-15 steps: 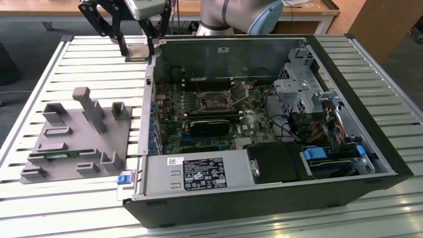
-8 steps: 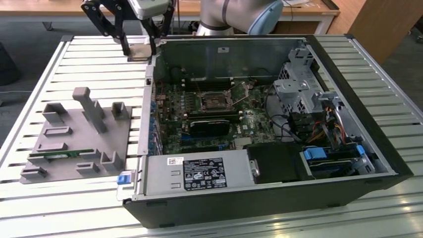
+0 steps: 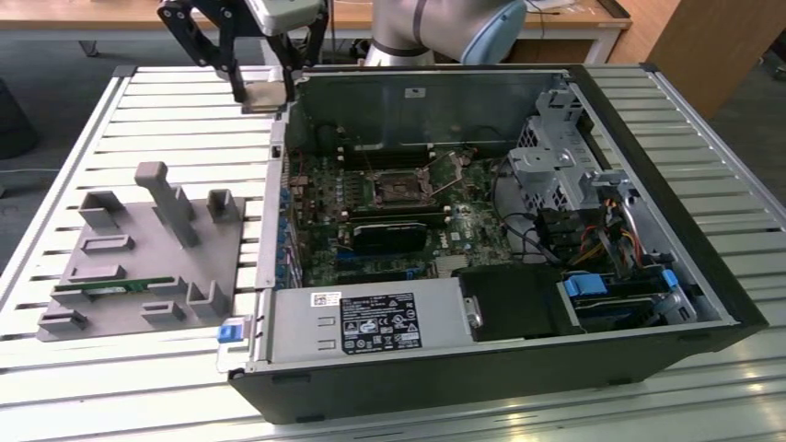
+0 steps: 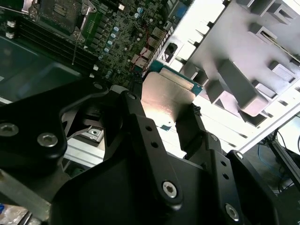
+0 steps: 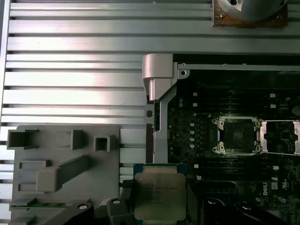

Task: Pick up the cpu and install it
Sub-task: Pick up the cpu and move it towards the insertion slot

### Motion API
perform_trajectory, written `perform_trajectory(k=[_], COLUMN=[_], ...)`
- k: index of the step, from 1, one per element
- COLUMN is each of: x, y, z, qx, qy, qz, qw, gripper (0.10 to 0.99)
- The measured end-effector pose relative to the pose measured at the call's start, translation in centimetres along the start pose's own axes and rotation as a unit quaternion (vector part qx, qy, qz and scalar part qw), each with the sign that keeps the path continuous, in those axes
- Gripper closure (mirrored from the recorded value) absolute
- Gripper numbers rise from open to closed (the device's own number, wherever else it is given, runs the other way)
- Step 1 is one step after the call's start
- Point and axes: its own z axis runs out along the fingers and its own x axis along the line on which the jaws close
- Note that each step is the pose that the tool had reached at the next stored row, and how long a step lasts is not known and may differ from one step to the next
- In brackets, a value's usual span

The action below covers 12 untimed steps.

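The hand (image 3: 263,88) is clenched on the cpu (image 5: 159,197), pinching it by two opposite edges with its metal top upward. It hangs above the slatted tabletop (image 3: 172,120), just outside the side wall of the open computer case (image 3: 491,382) and well clear of the boards inside. Holding it by the rim probably serves a purpose: the underside stays free to meet the socket, and the fingers do not cover the face that has to lie flat.

Inside the case, the socket (image 5: 236,136) sits bare with its retaining frame swung aside, so it looks ready to take the chip. On the other side of the cpu from the case lies a grey fixture (image 3: 123,267), which has a memory stick (image 3: 105,288) resting in one slot.

The exterior view gives the height: the chip is lifted off the tabletop and hangs beside the case wall rather than over the opening. The first wrist view looks straight down, putting the chip's top and the open socket in one picture. The second wrist view shows the grip itself, the black fingers (image 4: 140,126) pressed against the chip's edges.
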Motion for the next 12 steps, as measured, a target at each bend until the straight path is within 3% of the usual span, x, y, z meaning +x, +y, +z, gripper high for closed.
perform_trajectory(k=[12], x=[-0.69], y=[0.15], z=[0.00], qx=[0.0000], qy=[0.0000], qz=[0.000], qw=[1.0000], gripper=[0.549])
